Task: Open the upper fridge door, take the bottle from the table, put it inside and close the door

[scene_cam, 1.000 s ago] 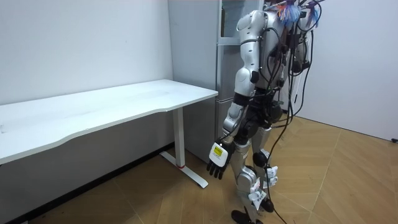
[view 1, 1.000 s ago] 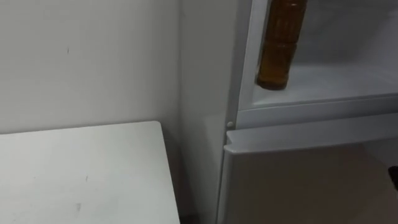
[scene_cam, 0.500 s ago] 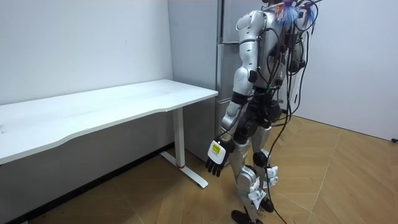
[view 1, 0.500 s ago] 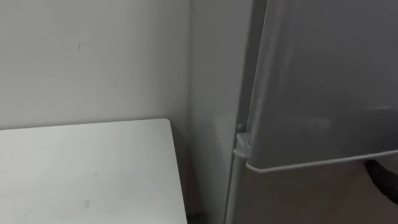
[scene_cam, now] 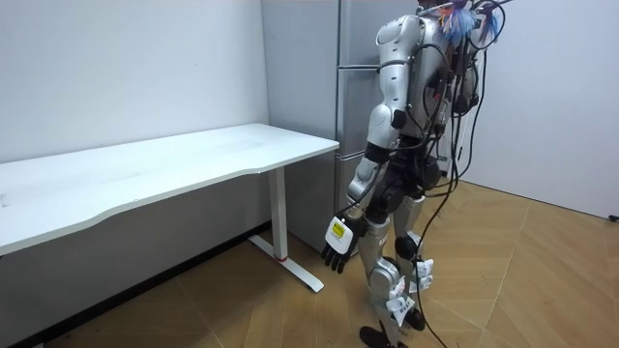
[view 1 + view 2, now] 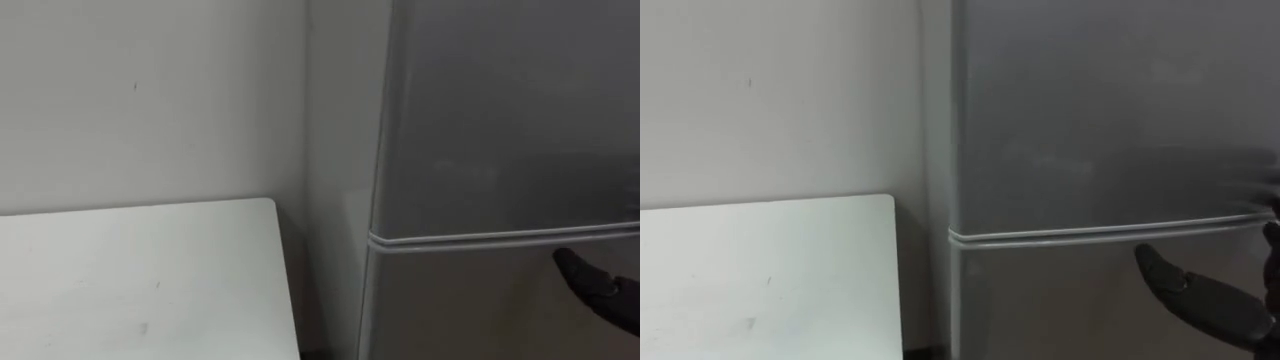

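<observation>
The grey fridge (image 6: 500,120) stands right in front of me with its upper door shut against the lower door (image 6: 1060,300); a thin seam runs between them. The bottle is hidden behind the shut upper door. My right hand (image 6: 1200,298) reaches in from the lower right, dark fingers stretched out straight just below the seam, in front of the lower door, holding nothing. My left hand (image 5: 336,253) hangs by my thigh with relaxed fingers and is empty.
A white table (image 6: 140,290) stands to the left of the fridge, its corner close to the fridge's side. A pale wall (image 6: 150,100) runs behind it. In the room view I stand upright facing the fridge (image 5: 353,87) on a wooden floor (image 5: 522,280).
The upper fridge door has swung shut, covering the brown bottle that stood on the shelf. My right hand has come into view at the lower right.
</observation>
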### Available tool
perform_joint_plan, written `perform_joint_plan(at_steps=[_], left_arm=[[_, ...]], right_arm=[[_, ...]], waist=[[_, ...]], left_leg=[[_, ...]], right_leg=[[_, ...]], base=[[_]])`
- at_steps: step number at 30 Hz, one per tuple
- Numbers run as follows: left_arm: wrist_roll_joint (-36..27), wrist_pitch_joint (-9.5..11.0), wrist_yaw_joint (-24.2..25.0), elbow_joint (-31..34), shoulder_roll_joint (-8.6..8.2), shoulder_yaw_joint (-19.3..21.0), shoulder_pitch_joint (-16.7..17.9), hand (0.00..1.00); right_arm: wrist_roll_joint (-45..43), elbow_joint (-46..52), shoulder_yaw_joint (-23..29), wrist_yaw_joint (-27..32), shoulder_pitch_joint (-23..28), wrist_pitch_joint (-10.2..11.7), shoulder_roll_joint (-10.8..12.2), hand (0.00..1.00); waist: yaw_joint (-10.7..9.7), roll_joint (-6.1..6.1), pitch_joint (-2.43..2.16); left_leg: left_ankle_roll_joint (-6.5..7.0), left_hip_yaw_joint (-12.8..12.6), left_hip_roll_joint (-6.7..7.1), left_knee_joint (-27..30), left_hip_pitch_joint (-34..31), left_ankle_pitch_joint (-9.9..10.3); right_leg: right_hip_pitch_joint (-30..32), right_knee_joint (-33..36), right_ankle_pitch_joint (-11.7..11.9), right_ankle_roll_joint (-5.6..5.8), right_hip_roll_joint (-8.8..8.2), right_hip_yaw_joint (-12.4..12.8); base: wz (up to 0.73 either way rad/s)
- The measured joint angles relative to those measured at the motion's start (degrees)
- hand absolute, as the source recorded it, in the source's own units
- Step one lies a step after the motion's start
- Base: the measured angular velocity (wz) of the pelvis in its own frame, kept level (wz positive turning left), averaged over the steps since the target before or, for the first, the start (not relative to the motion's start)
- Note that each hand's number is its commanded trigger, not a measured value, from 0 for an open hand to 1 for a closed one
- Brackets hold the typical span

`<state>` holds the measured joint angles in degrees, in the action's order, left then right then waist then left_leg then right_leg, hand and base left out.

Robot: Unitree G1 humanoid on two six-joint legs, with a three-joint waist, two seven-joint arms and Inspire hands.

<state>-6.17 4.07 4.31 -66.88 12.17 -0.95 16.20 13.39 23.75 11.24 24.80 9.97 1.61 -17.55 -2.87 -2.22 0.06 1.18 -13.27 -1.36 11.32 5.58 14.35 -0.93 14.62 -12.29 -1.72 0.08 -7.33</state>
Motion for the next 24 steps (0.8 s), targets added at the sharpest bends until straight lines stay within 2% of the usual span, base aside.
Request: perform_joint_plan(at_steps=[18,24], left_arm=[[0.1,-0.1,0.4,-0.1,0.31,0.0,0.2,0.00],[0.1,-0.6,1.0,0.0,0.35,0.1,0.3,0.00]], right_arm=[[-0.2,0.0,0.0,-2.6,0.0,0.3,0.0,0.00],[-0.2,0.0,0.0,-3.8,0.0,0.3,0.1,0.00]], waist=[[0.0,-0.34,0.08],[0.0,-0.36,0.07]], left_leg=[[0.00,-0.1,-0.01,0.3,0.1,0.0],[0.00,-0.1,-0.03,0.3,0.1,0.0]], right_leg=[[-0.1,0.0,0.1,0.01,0.02,0.2],[-0.1,0.1,0.1,-0.01,0.05,0.2]], base=[[0.00],[0.00]])
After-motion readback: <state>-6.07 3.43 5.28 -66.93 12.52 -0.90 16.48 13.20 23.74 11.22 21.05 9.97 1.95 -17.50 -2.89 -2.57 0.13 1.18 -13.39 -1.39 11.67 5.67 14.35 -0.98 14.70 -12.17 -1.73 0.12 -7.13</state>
